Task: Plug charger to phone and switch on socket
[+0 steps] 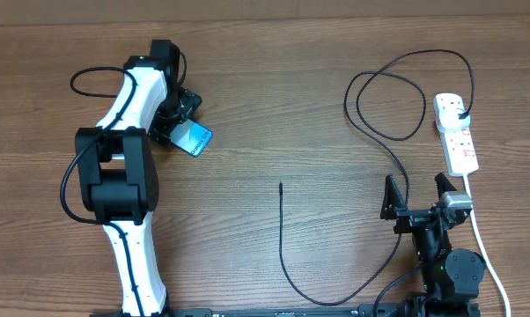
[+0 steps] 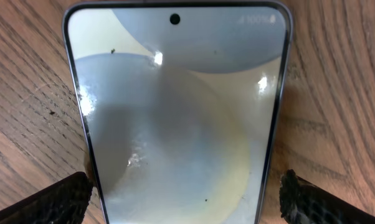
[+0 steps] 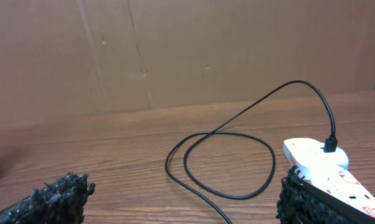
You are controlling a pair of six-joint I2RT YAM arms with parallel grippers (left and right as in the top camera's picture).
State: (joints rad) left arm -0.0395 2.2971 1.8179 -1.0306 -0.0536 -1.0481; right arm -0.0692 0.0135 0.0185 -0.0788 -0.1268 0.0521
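Phone [image 2: 175, 112]: lay far left on the table [image 1: 291, 88], screen lit, with a faint "100%" in its top corner.
Left gripper [image 2: 187, 199]: spread wide, one finger either side of the phone.
Charger [image 1: 281, 229]: white plug sat in the socket [image 1: 460, 141]; the loose tip lay mid-table.
Right gripper [image 1: 416, 195]: spread wide, empty, near the socket.

Lit phone [image 1: 193, 138] at left, black charger [image 1: 281, 220] looped, apparently plugged into socket [image 1: 457, 132]
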